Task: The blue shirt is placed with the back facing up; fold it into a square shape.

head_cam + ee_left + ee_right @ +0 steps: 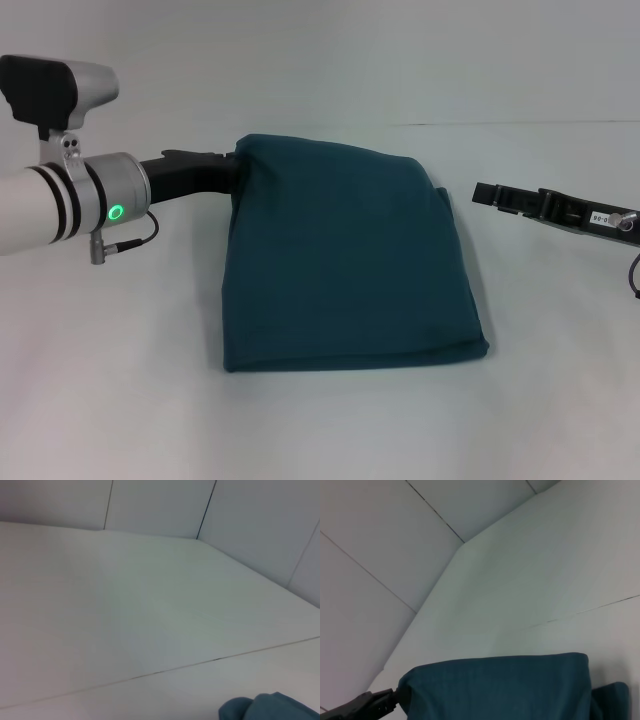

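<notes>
While folded squarish on the white bench (120, 400), dark teal-blue fabric shirt (345, 260) hides left pincer (232, 172) tips, grip unreadable | right pincer (487, 194) apart, aperture unclear | label illegible

Blue shirt (345, 255) folded into a plain rough square on the white table (300, 430). Left gripper (228, 170) tucked under the shirt's far left corner, fingers hidden. Right gripper (480, 193) just off the shirt's right edge.

My left arm (40, 205) is a white tube ringed by two black bands, ending in a silver cuff (118, 200) with a glowing green ring light. A thin black cable loops under it. A silver camera housing with a black face (55, 88) sits on a screwed bracket. My left gripper (232, 165) is matte black. My right gripper (485, 193) is flat black, with a small white label.
</notes>
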`<state>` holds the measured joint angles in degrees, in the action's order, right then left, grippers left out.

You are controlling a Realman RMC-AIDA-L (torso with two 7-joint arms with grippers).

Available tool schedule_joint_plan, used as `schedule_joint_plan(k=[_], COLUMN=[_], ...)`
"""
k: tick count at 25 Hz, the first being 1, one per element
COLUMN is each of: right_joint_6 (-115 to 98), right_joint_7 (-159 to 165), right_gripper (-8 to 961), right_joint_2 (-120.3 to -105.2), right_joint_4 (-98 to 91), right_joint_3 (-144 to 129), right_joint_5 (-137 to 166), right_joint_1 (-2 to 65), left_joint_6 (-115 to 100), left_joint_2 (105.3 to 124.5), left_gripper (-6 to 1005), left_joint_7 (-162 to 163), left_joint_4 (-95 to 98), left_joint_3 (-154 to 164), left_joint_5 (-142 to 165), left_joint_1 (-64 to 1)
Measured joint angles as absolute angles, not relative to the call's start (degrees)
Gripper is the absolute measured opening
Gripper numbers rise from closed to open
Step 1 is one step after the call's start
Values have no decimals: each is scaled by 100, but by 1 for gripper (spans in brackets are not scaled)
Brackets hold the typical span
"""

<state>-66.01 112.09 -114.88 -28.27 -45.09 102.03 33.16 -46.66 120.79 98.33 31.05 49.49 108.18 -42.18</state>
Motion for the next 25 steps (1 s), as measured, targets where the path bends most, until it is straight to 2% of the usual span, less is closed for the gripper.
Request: schedule_joint_plan(k=[16,24,25], right_joint_6=[-6520,-6532,-6539], right_joint_7=[11188,11188,11188], right_gripper=[689,692,693], right_joint_2=[-11521,-11530,-11530], right_joint_4=[-2821,-2821,-2821], right_joint_3=[-4517,-4518,-4517], right_joint_5=[10204,10204,10203], right_joint_1=[3334,3330,3326], left_joint_6=[-4570,-4511,-4498], left_joint_2=[12091,12250,12267], left_gripper=[26,32,68], left_joint_7=[9818,9920,9981], left_joint_4=[3148,3750,3922], left_joint_3=[4948,4825,4761], left_joint_5=[10818,10783,10773], left_joint_1=[-4260,-3795,-3687])
